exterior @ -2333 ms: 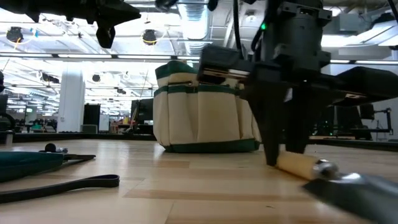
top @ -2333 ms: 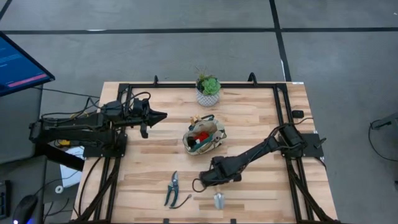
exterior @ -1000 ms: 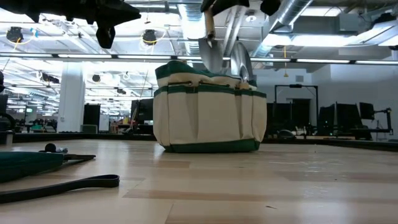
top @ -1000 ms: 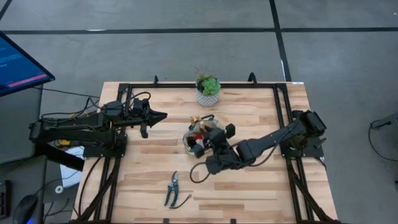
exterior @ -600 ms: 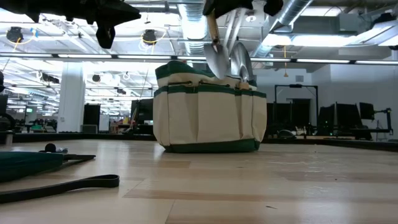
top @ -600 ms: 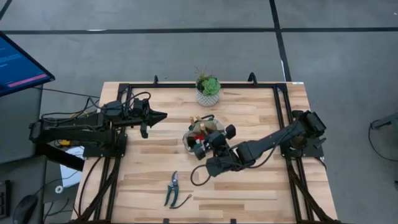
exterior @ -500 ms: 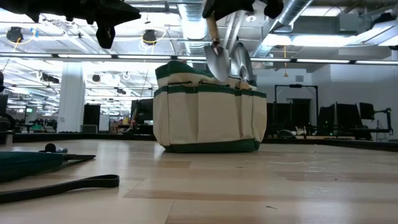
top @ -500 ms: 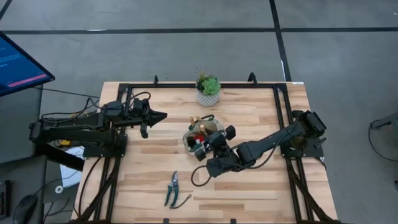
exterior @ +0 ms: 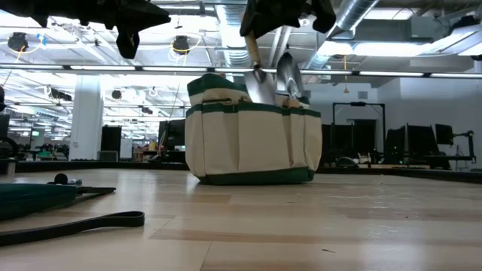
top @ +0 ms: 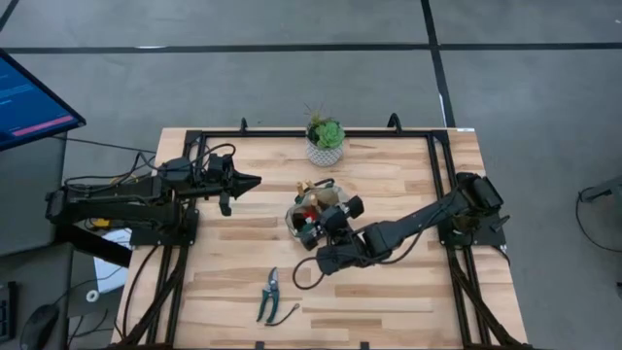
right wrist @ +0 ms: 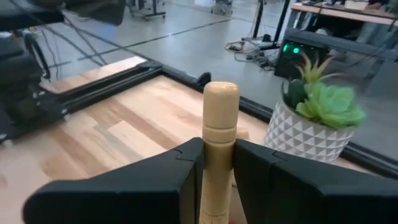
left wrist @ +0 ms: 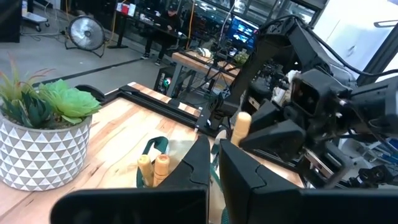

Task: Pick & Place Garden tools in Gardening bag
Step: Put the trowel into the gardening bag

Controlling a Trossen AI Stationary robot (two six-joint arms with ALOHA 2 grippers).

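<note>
overhead, level and two wrist views of a wooden counter (top: 389, 292) with two dark arms. the right tool (right wrist: 217, 163) is closed on the light wooden handle of a trowel (exterior: 260, 79), the fingers (right wrist: 177, 168) pressing it from both sides, handle upright between them. in the level view the trowel hangs blade-down from the right tool above the gardening bag (exterior: 252, 139), its metal blade reaching the bag's open top beside a second metal blade (exterior: 290, 75) that stands up out of the bag; whether the held blade touches the fabric cannot be told. from overhead the right tool (top: 335, 219) lies over the bag (top: 303, 226), which sits near the middle of the counter, just in front of the potted plant (top: 325, 139) at the far edge. a small red item (top: 313, 202) and wooden handle ends (left wrist: 154, 167) show in the bag's opening. the bag is beige with dark green trim and outer pockets, standing upright. the pruning shears (top: 269, 295) lie flat on the counter near its front edge, well apart from the bag, with a dark loop (top: 288, 312) just beside them; in the level view they appear at the near left (exterior: 38, 197). the left tool (top: 248, 181) is shut and empty, held above the counter's left side, pointing towards the bag. its wrist view shows the plant's patterned white pot (left wrist: 40, 152) and the right arm (left wrist: 311, 106).
</note>
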